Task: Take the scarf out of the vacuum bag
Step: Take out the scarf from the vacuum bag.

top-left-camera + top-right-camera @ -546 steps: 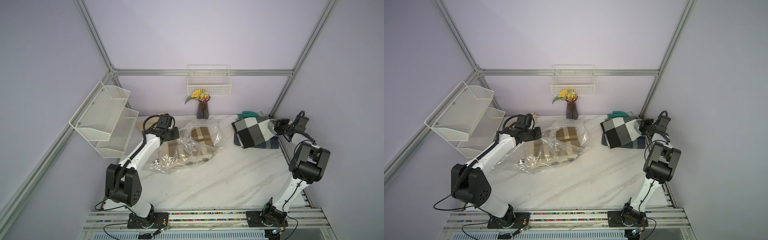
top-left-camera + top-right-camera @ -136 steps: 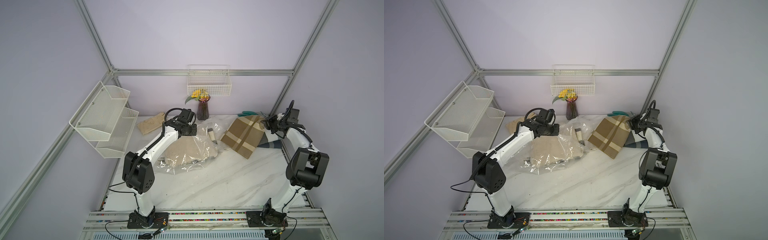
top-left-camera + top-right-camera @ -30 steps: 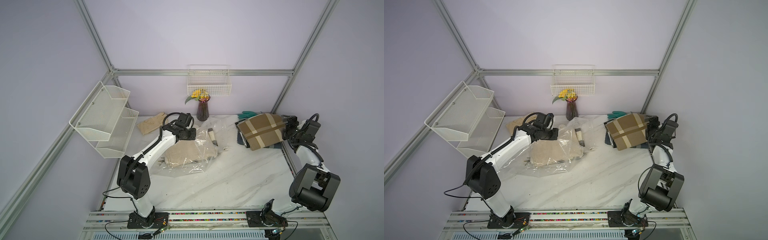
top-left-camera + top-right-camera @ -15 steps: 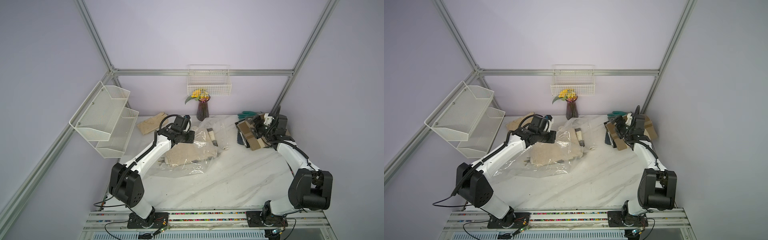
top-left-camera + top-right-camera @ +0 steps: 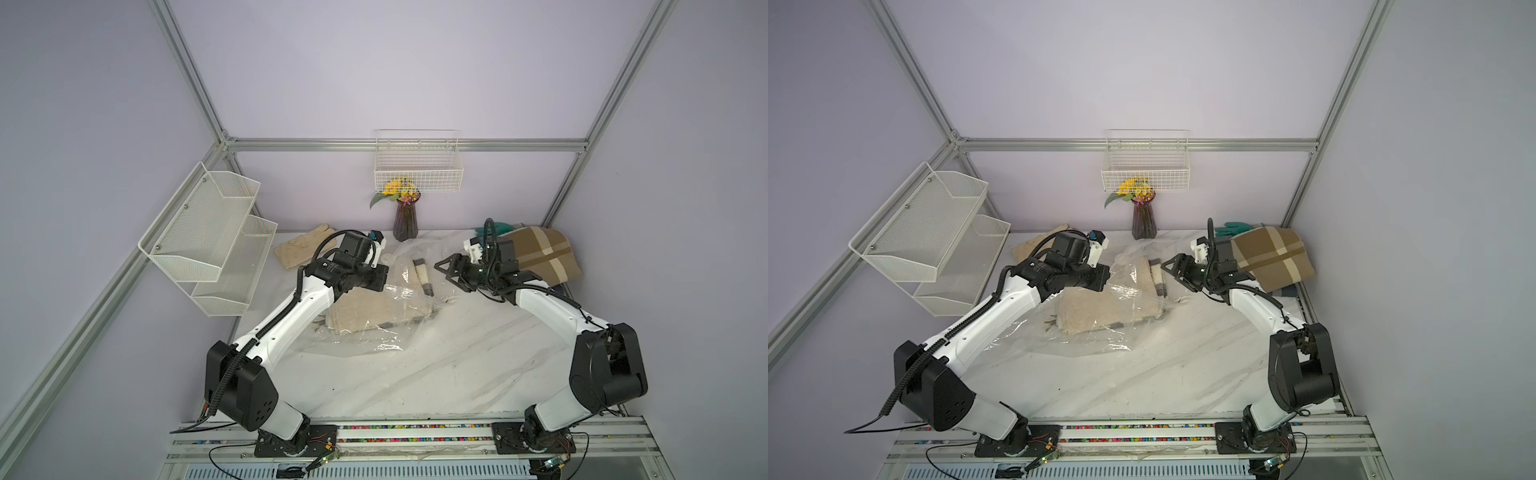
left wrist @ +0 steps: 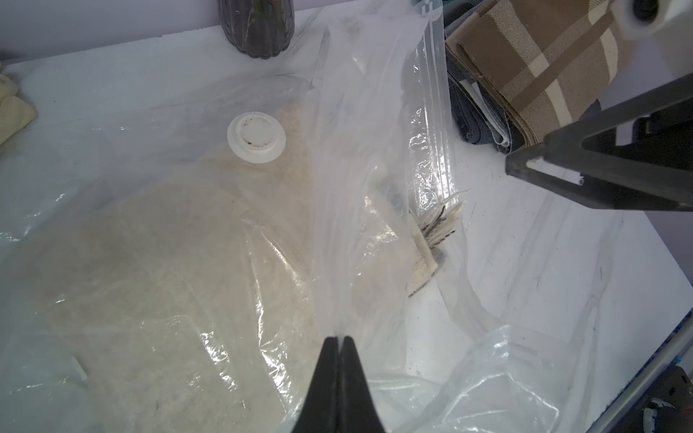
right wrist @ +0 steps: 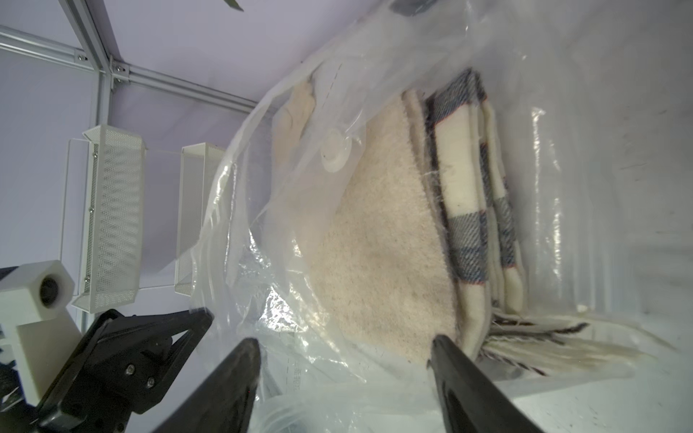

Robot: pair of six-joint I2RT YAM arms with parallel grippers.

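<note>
The vacuum bag lies flat on the marble table at centre frame in both top views. Its long axis runs from lower left to upper right. Its zip-strip mouth faces right of frame, towards the right gripper. The valve cap sits on the upper face, near the far end. The scarf, beige with a plaid layer, is inside the bag. Its fringe points at the mouth.

Surroundings:
- A vase stands at the back wall, just behind the bag.
- Cream gloves lie at upper left.
- A folded brown plaid cloth lies at upper right, behind the right arm.
- A mesh shelf hangs on the left wall.

The left arm reaches diagonally up-frame over the bag. The left gripper is clenched on a pleat of the upper film and lifts it. The right arm is bent low, its wrist aimed left. The right gripper's jaws are spread at the mouth, and the scarf lies below and beyond the fingertips, ungrasped.
</note>
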